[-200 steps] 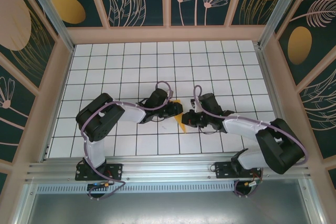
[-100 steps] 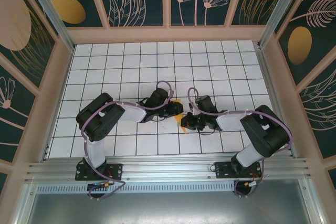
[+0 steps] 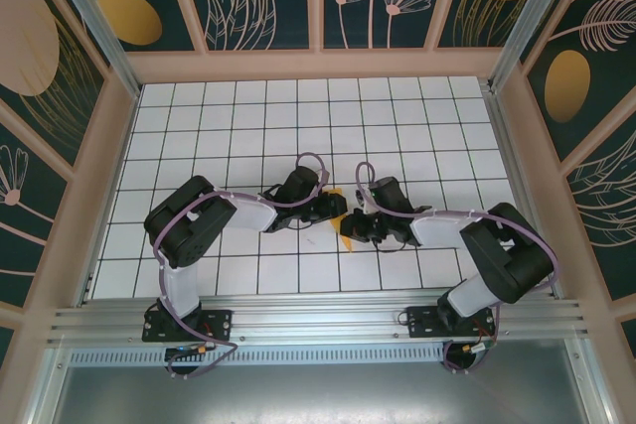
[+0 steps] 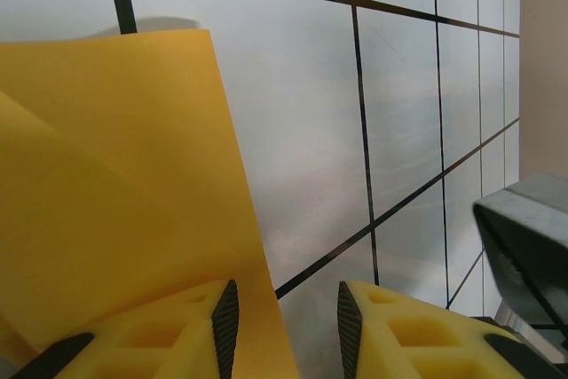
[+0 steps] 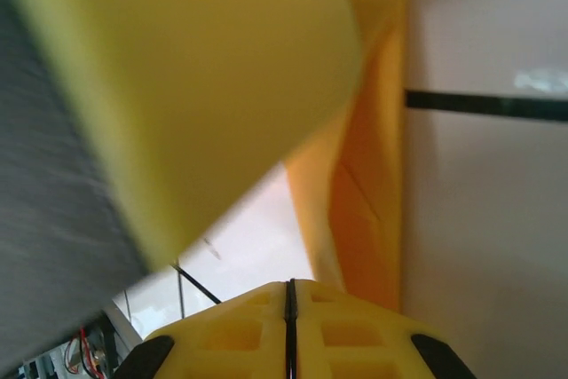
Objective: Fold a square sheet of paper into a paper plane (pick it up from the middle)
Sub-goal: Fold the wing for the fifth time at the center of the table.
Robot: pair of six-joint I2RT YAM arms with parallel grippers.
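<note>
The left claw [image 3: 335, 208] rests low on the white gridded tabletop [image 3: 248, 126], near its middle. In the left wrist view its yellow foam fingers [image 4: 177, 330] stand apart, with bare tabletop showing in the gap. The square sheet of paper [image 4: 115, 184] is already partly folded. It rises over the left-hand finger with one layer lapping another, and its free edge runs down into the gap without being pinched. Just to the right, the right claw [image 3: 350, 228] faces it across the paper. Its pads are pressed together, and a fold of the orange paper comes down against them. Whether an edge is nipped between the pads cannot be told.

The sheet looks very light, thin and limp. It would likely buckle under a push and tear if the two claws pulled apart. The doubled layers along a crease, close to the middle, look like the firmest place to pinch, with light pressure.
</note>
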